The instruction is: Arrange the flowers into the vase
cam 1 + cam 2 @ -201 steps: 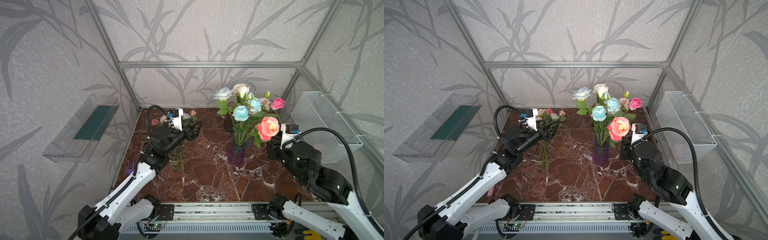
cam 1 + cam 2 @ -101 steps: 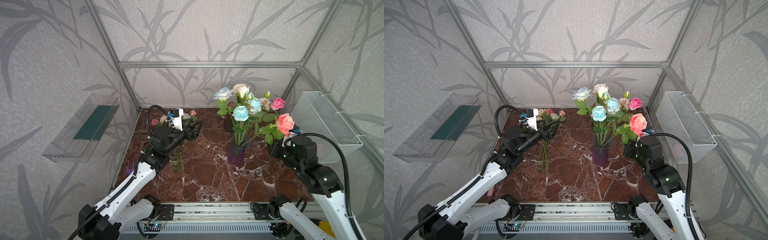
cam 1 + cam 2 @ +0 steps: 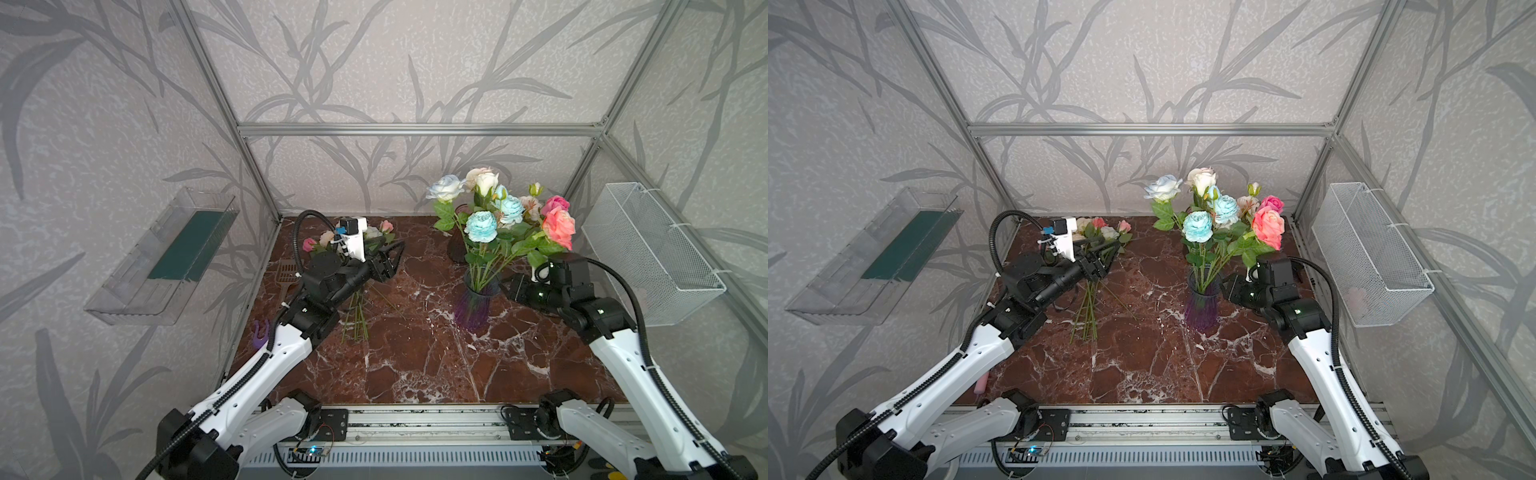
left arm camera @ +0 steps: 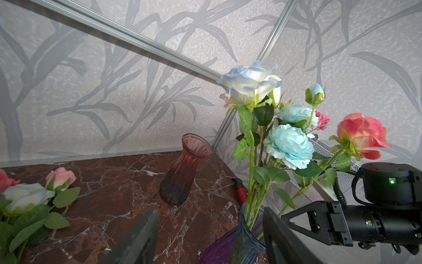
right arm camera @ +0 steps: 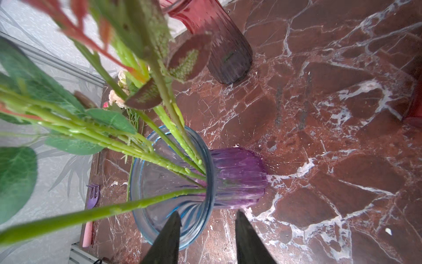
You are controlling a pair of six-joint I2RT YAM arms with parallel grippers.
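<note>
In both top views the loose flowers (image 3: 356,309) lie flat on the left of the counter (image 3: 415,365). Their long axis runs roughly 12 to 6 o'clock, heads at the far 12 o'clock end and bare stem ends toward 6. The left end effector (image 3: 392,259) hangs over them, with the stems at about its 7 o'clock, so I judge the left arm the nearer one for the next pick. The vase (image 3: 473,305) stands well apart at its 4 o'clock and holds a bunch, with a coral rose (image 3: 559,226) leaning out toward 2 o'clock. The right end effector (image 3: 510,286) sits just beside the vase neck, at its 3 o'clock. In the left wrist view, the left end effector's fingers are spread wide with nothing between them. They aim toward the vase and a red vase (image 4: 185,169) beyond, while the loose flowers' heads lie off to one side, so reaching the stems likely calls for tipping down and turning. In the right wrist view, the right end effector's fingers are parted and empty, tips at the vase rim. The stems (image 5: 68,219) enter the mouth beyond them.
</note>
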